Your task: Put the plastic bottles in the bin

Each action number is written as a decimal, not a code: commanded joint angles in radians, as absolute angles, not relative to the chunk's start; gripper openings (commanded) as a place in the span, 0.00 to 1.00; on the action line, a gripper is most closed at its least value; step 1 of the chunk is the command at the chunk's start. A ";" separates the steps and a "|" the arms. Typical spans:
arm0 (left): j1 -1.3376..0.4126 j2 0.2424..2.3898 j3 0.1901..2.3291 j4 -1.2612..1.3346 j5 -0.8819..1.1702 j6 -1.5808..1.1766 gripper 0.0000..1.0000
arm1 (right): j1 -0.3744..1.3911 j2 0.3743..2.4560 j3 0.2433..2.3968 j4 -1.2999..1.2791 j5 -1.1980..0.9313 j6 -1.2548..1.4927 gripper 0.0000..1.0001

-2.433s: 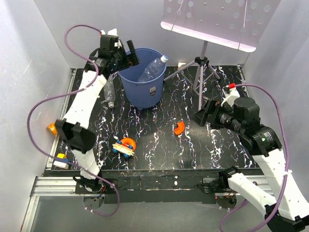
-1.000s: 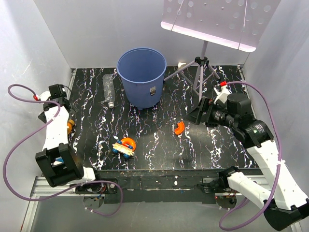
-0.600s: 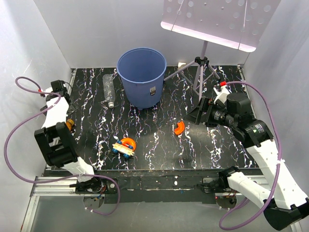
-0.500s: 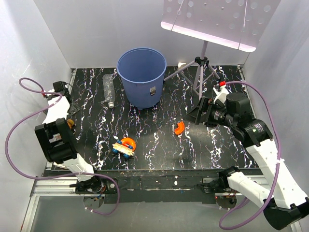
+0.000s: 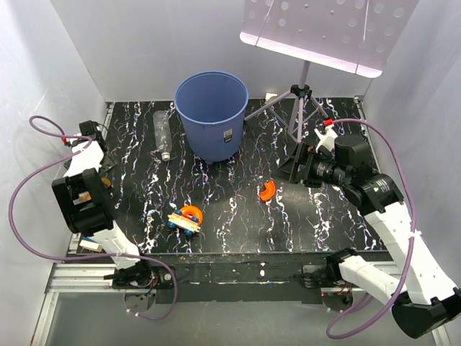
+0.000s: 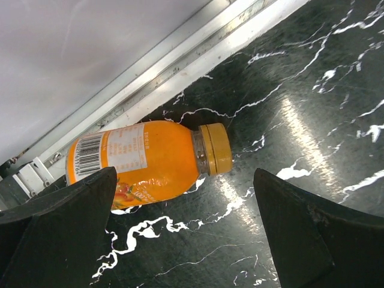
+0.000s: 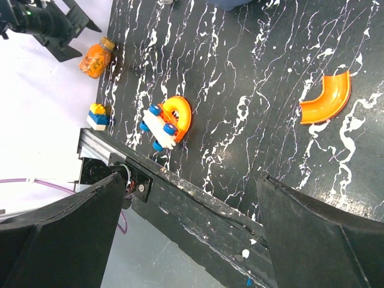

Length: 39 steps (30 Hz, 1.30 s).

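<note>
As left gripper [image 6: 185,180] gapes over orange bottle [image 6: 147,161], right gripper [image 7: 189,180] open aloft

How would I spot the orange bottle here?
On the black marbled table, go to the left edge by the metal rail. The orange bottle lies there on its side, barcode label showing; the other bottle, beside the blue bin, is clear.
</note>
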<state>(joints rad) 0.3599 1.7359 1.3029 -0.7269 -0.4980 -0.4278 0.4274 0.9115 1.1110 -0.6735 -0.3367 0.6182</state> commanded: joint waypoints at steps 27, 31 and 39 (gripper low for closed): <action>0.387 1.559 1.108 -0.738 -0.126 -0.480 0.98 | 0.426 0.859 1.080 -0.586 -0.368 0.652 0.95; 0.385 1.514 1.101 -0.745 -0.071 -0.483 0.98 | 0.428 0.857 1.063 -0.565 -0.373 0.663 0.95; 0.387 1.437 1.126 -0.787 0.000 -0.489 0.98 | 0.428 0.830 1.049 -0.574 -0.362 0.661 0.95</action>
<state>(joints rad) 0.3840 1.5158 1.1057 -0.7601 -0.0574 -0.4938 0.4274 0.8658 1.0569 -0.6086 -0.3637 0.6590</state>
